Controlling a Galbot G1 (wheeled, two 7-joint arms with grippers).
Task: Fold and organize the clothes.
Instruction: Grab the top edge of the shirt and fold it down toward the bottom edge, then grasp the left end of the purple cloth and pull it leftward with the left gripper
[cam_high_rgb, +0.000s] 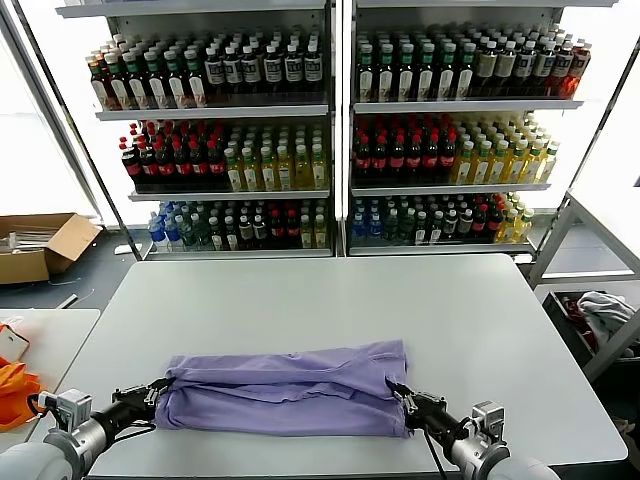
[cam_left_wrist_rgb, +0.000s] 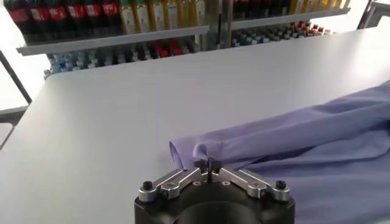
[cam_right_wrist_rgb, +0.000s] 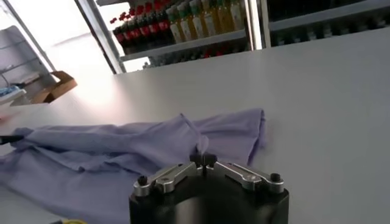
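Observation:
A lavender T-shirt (cam_high_rgb: 285, 388) lies folded into a long band across the near part of the white table (cam_high_rgb: 330, 300); no print shows. My left gripper (cam_high_rgb: 158, 390) is at the band's left end, shut on the fabric's edge (cam_left_wrist_rgb: 207, 159). My right gripper (cam_high_rgb: 400, 398) is at the middle of the band's right end, shut on a pinch of the cloth (cam_right_wrist_rgb: 203, 155). The shirt also shows in the left wrist view (cam_left_wrist_rgb: 317, 143) and in the right wrist view (cam_right_wrist_rgb: 122, 152).
Shelves of bottled drinks (cam_high_rgb: 330, 130) stand behind the table. Bright orange fabric (cam_high_rgb: 14, 390) lies on a side table at the left. A white-grey fabric bundle (cam_high_rgb: 603, 312) sits in a bin at the right. A cardboard box (cam_high_rgb: 40, 245) is on the floor at the left.

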